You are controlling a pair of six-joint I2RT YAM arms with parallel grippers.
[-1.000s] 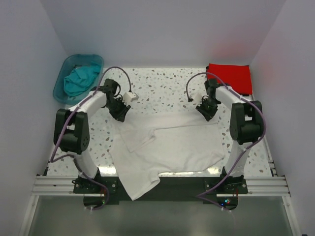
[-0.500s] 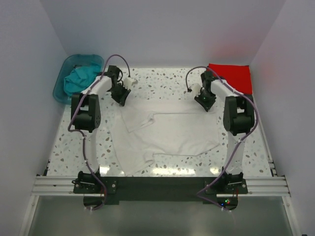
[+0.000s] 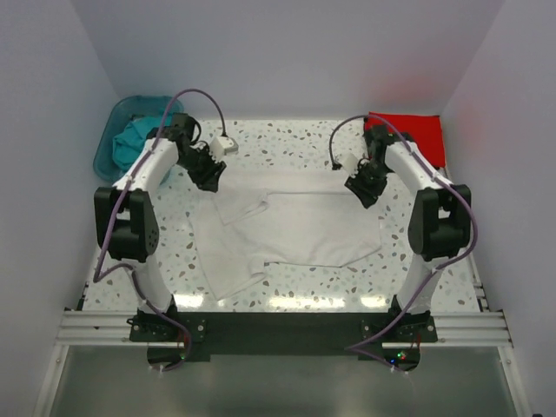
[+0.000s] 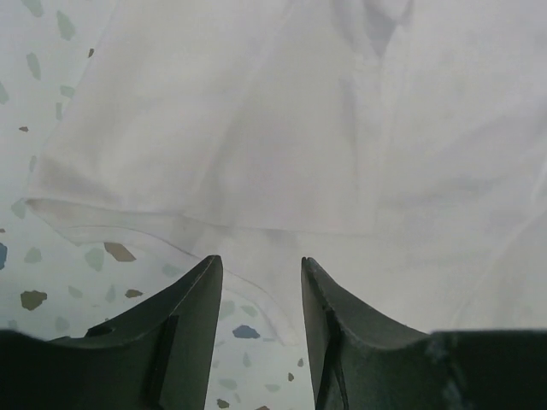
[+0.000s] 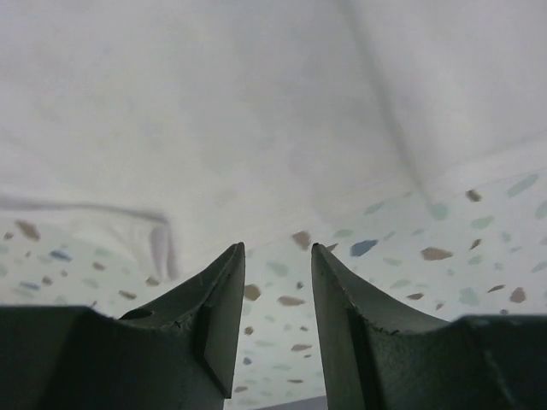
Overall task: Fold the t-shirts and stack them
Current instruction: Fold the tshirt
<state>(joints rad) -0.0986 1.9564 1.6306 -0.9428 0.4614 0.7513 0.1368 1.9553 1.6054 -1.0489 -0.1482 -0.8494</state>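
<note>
– Cloth this thin, how do you expect it to handle?
– Light and limp, I'd judge. The white shirt (image 3: 291, 234) lies spread on the surface (image 3: 287, 143) between the two tools. It will likely sag and drag wherever it isn't held. Nothing to break, but a single layer could slip out of a shallow pinch.
– What are the tools doing?
– Both have their fingers parted with nothing between them. The left tool (image 4: 260, 260) hangs over a far corner of the shirt, with a hem running just ahead of its fingertips. The right tool (image 5: 277, 248) sits just off the cloth. The shirt's edge is just ahead of it and speckled surface shows in the gap.
– Where would you take hold?
– At the hem or a seam just ahead of each tool, where the cloth is doubled and thicker. Lifting both corners together should keep a fold even.
– And the others?
– The red shirt (image 3: 408, 137) lies flat beyond the right tool, out to its side. The teal shirt (image 3: 139, 141) is bunched in a tub (image 3: 106, 158) out past the left tool.
</note>
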